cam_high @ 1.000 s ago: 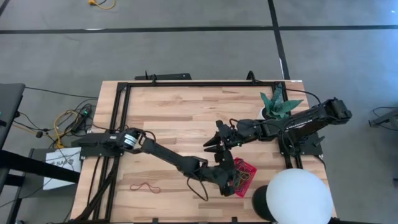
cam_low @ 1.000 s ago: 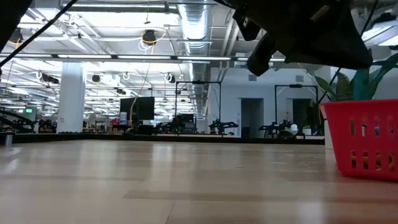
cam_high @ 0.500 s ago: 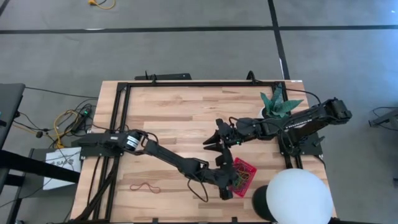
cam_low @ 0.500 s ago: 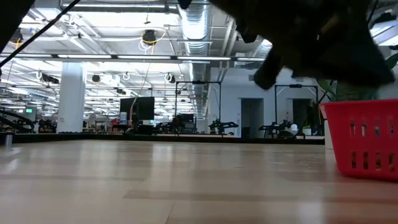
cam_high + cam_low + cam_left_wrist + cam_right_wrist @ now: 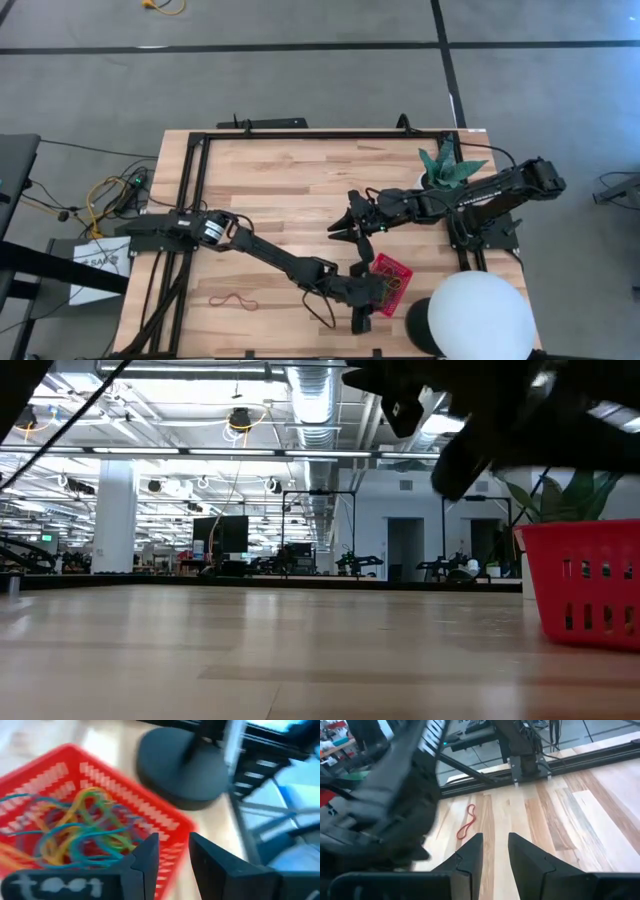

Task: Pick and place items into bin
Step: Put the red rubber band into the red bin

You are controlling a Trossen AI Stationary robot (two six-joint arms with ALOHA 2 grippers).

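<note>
Wooden tabletop (image 5: 290, 180): one red band (image 5: 232, 299) lies well left of the bin (image 5: 391, 282); fetching it looks next. The left hand (image 5: 360, 315), slightly parted and empty, has drawn off the bin's left edge; the right hand (image 5: 342, 230), narrowly parted, waits beyond the bin.

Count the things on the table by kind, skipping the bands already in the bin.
Bin: 1
Loose band: 1
Plant: 1
Dome: 1
Total: 4
</note>
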